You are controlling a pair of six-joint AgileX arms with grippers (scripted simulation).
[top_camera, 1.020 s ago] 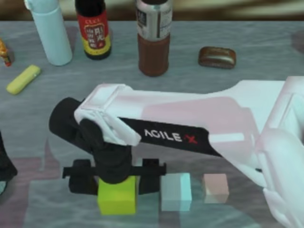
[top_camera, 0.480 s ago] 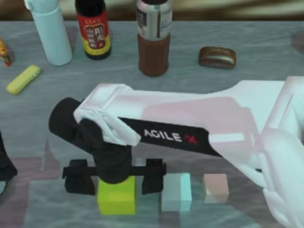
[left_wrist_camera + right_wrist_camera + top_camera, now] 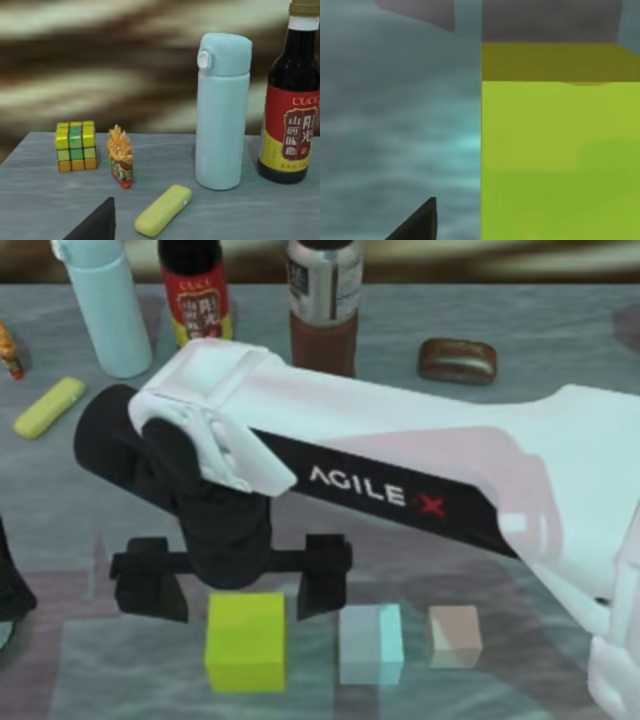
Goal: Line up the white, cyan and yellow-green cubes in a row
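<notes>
Three cubes sit in a row near the table's front edge: the yellow-green cube (image 3: pixel 245 642) on the left, the cyan cube (image 3: pixel 371 644) in the middle and the white cube (image 3: pixel 455 636) on the right. My right gripper (image 3: pixel 236 585) hangs open just behind and above the yellow-green cube, with its fingers spread wider than the cube and touching nothing. In the right wrist view the yellow-green cube (image 3: pixel 560 150) fills the frame beside one dark fingertip (image 3: pixel 425 220). My left arm (image 3: pixel 10 585) is parked at the left edge, with one fingertip (image 3: pixel 97 225) showing.
Along the back stand a pale blue flask (image 3: pixel 105 305), a soy sauce bottle (image 3: pixel 198 300) and a brown bottle (image 3: pixel 323 325). A brown pad (image 3: pixel 457 360) lies back right and a flat yellow-green bar (image 3: pixel 49 407) back left. A puzzle cube (image 3: pixel 76 146) and a small figure (image 3: pixel 121 156) sit far left.
My right gripper has risen and drawn back from the yellow-green cube, which stays where it was on the table. The cyan and white cubes have not moved.
</notes>
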